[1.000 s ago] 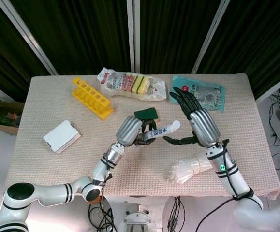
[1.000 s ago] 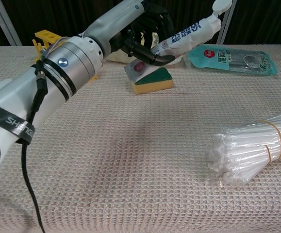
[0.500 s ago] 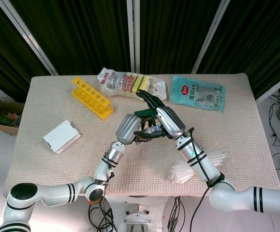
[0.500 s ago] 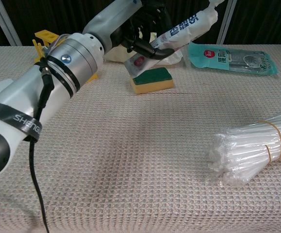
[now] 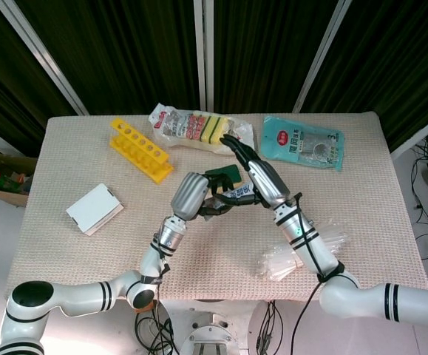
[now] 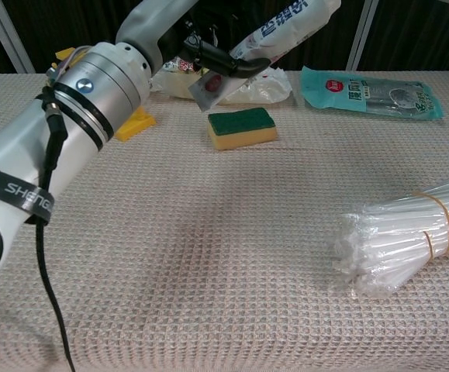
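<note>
"SHENG…" in white on the black band (image 6: 11, 192) of the left forearm; other print illegible

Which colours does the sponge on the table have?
The sponge has a dark green top and a yellow body; the chest view shows it best.

Left hand (image 5: 193, 196) raised mid-table, fingers curled in a grip; right hand (image 5: 256, 177) beside it, fingers extended, arm reaching across.

tube (image 6: 286, 27) tip cut off, straws (image 6: 410, 240) cropped
</note>
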Controlling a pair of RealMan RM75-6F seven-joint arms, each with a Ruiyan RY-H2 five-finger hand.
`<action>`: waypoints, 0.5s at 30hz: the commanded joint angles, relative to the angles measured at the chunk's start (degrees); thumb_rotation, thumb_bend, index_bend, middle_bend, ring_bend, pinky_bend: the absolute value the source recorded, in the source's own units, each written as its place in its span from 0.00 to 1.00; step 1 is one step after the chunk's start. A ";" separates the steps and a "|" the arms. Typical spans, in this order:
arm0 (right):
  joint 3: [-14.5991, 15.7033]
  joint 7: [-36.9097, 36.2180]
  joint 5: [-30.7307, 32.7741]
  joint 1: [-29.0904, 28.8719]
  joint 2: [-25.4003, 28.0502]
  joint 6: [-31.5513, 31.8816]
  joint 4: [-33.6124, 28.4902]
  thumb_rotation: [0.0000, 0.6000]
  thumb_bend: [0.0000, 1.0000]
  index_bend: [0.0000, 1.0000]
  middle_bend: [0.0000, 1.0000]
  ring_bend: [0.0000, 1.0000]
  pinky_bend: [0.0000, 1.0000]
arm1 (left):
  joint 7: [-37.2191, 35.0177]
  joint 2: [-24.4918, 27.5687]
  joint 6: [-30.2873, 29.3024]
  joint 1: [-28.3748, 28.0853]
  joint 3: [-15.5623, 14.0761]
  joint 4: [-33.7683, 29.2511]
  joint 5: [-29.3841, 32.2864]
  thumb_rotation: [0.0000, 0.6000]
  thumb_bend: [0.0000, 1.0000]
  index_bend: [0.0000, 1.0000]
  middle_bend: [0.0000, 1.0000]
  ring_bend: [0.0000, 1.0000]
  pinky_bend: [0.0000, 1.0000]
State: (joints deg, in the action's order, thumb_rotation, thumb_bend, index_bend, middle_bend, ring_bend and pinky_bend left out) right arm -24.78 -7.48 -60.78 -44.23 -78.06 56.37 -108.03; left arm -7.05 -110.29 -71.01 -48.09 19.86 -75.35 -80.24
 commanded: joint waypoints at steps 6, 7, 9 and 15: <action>1.09 -2.05 0.33 0.67 0.11 -0.16 1.71 0.41 0.00 0.00 0.00 0.00 0.00 | -0.51 0.06 -0.67 0.12 -0.10 0.08 -0.33 1.00 0.42 0.80 0.88 0.76 0.80; 1.12 -2.29 0.30 0.72 0.03 -0.09 1.93 0.41 0.00 0.00 0.00 0.00 0.00 | -0.51 0.15 -0.67 0.12 -0.06 0.04 -0.30 1.00 0.42 0.80 0.88 0.76 0.80; 1.18 -2.83 0.05 0.87 -0.11 0.21 2.31 0.41 0.00 0.00 0.00 0.00 0.00 | -0.73 0.38 -0.62 0.19 0.16 -0.19 -0.02 1.00 0.42 0.80 0.88 0.76 0.80; 1.69 -4.74 -1.00 1.40 -0.11 0.20 2.73 0.40 0.00 0.00 0.00 0.00 0.00 | -1.56 0.56 -1.26 0.35 0.19 -0.08 -0.29 1.00 0.42 0.81 0.88 0.76 0.80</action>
State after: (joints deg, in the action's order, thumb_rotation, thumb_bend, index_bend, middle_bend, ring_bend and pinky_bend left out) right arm -23.23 -11.99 -61.58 -42.95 -78.17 56.63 -105.39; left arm -8.51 -109.69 -72.18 -47.76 20.06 -75.50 -80.44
